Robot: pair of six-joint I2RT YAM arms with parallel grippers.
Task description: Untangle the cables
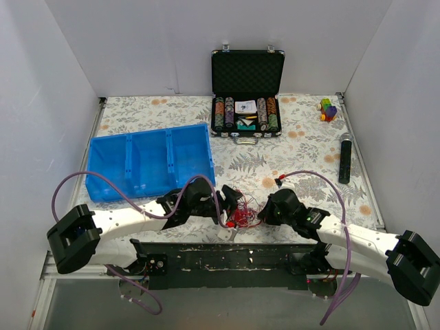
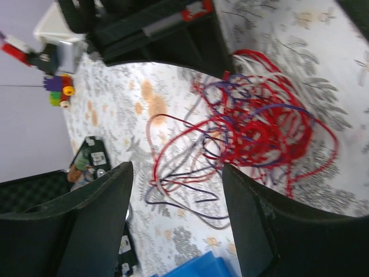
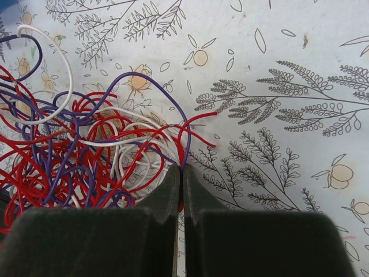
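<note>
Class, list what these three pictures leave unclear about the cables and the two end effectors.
- Top view: cables too small to trace single strands; the left end effector covers part.
- Right wrist view: the right end effector is shut and hides which strands, if any, it pinches.
- Left wrist view: strands at the top vanish behind the right end effector.

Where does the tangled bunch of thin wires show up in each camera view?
Top external: cable tangle, low centre.
Left wrist: cable tangle, centre right.
Right wrist: cable tangle, left half.
Shared landmark: the floral tablecloth beneath it in all three views.
</note>
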